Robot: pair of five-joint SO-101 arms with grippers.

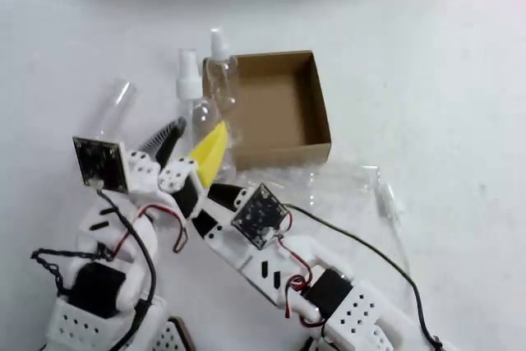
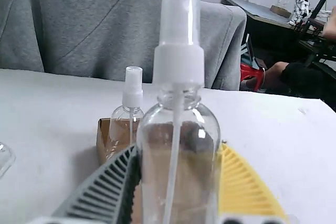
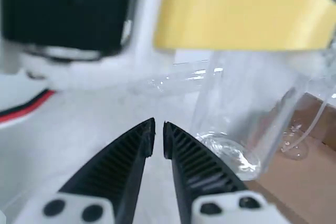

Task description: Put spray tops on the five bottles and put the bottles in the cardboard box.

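Fingers of the left gripper, one grey and one yellow, are clamped on the belly of a clear held bottle. The bottle stands upright between them, and its white spray top is seated on the neck with the dip tube running down inside. In the high view we place this left gripper just beside the near left corner of the cardboard box.

We note the right gripper with its black fingers drawn together, only a sliver between the tips and nothing in them. It sits low over the desk, under the left arm's yellow finger and near the base of the held bottle. A corner of the box shows past the bottle.

A second bottle, also wearing a spray top, stands by the left wall of the box on the inside. From the left wrist we see it behind the held bottle and in front of the box wall.

An uncapped bottle is on the desk left of the left gripper, well apart from the box. We cannot tell whether it lies or stands.

A crumpled clear plastic bag lies on the desk near the front right of the box.
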